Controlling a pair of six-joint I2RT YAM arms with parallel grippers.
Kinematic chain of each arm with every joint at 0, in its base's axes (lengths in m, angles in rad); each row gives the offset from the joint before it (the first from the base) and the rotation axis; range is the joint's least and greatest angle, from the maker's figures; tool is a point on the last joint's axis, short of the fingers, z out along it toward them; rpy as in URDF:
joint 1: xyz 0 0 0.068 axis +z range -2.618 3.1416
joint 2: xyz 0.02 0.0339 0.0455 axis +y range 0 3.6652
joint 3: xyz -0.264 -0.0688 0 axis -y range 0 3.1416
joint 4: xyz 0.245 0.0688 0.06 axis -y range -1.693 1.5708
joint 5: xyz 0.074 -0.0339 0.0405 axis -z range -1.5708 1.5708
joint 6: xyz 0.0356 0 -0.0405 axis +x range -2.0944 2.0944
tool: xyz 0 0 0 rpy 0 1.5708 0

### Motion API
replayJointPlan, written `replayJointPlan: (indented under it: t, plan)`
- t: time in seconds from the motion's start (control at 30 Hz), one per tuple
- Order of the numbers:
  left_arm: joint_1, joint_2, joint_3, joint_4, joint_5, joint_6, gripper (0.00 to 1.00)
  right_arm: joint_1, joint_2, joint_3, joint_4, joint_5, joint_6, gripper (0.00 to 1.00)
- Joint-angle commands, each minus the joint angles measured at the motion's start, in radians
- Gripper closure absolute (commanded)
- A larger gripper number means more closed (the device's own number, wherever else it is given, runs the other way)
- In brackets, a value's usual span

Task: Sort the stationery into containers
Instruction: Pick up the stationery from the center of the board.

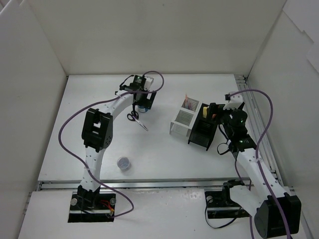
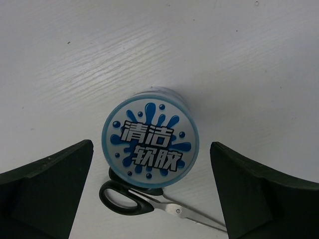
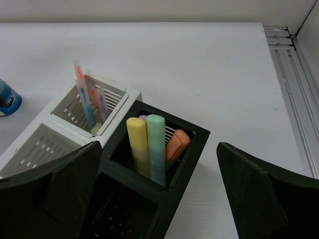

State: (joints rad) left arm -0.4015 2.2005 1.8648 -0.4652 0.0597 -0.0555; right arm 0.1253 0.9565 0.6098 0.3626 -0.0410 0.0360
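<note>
The round blue patterned tin (image 2: pixel 150 138) stands on the table between the fingers of my open left gripper (image 2: pixel 151 149), which touches nothing. Small black-handled scissors (image 2: pixel 149 203) lie just beside the tin. From above, the left gripper (image 1: pixel 143 101) hovers over the tin and the scissors (image 1: pixel 135 118). The small purple jar (image 1: pixel 124 163) sits alone near the front. My open, empty right gripper (image 3: pixel 159 149) hangs over the black mesh holder (image 3: pixel 194 149). That holder contains yellow (image 3: pixel 137 144), green (image 3: pixel 156 144) and orange (image 3: pixel 175 143) markers. Thin pens (image 3: pixel 89 104) stand in the white mesh organizer (image 3: pixel 117 97).
White walls enclose the table on the left, back and right. A metal rail (image 1: pixel 254 124) runs along the right edge. The two containers (image 1: pixel 192 124) stand side by side right of centre, with the right gripper (image 1: pixel 213 113) above them.
</note>
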Motion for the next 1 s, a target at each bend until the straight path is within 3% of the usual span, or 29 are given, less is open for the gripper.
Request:
replayJointPlan:
  t: [0.0, 0.13, 0.2, 0.23, 0.4, 0.5, 0.6, 0.63, 0.97]
  plan:
    - [-0.005, -0.004, 0.089, -0.026, -0.055, 0.029, 0.0, 0.007, -0.041, 0.045, 0.041, 0.036, -0.004, 0.02]
    - [-0.005, 0.021, 0.111, -0.023, -0.051, 0.026, 0.03, 0.005, -0.059, 0.042, 0.027, 0.038, -0.007, 0.02]
    - [-0.005, 0.025, 0.108, -0.018, -0.037, 0.026, 0.14, 0.007, -0.068, 0.041, 0.024, 0.036, -0.007, 0.02]
    - [-0.005, 0.022, 0.106, -0.013, -0.028, 0.023, 0.25, 0.005, -0.073, 0.038, 0.022, 0.038, -0.005, 0.02]
    - [-0.005, -0.011, 0.065, 0.04, 0.0, 0.022, 0.37, 0.005, -0.09, 0.033, 0.019, 0.036, -0.007, 0.02]
    - [-0.005, -0.025, 0.053, 0.075, 0.031, 0.031, 0.5, 0.004, -0.099, 0.031, 0.012, 0.035, -0.008, 0.02]
    - [-0.014, -0.054, 0.028, 0.095, 0.037, 0.048, 0.74, 0.004, -0.117, 0.03, 0.007, 0.036, -0.012, 0.02]
    - [-0.026, -0.085, 0.016, 0.105, 0.035, 0.051, 0.77, 0.005, -0.119, 0.028, 0.007, 0.038, -0.012, 0.02]
    - [-0.097, -0.37, -0.237, 0.252, 0.002, 0.083, 0.84, 0.005, -0.124, 0.019, 0.013, 0.023, -0.004, 0.02]
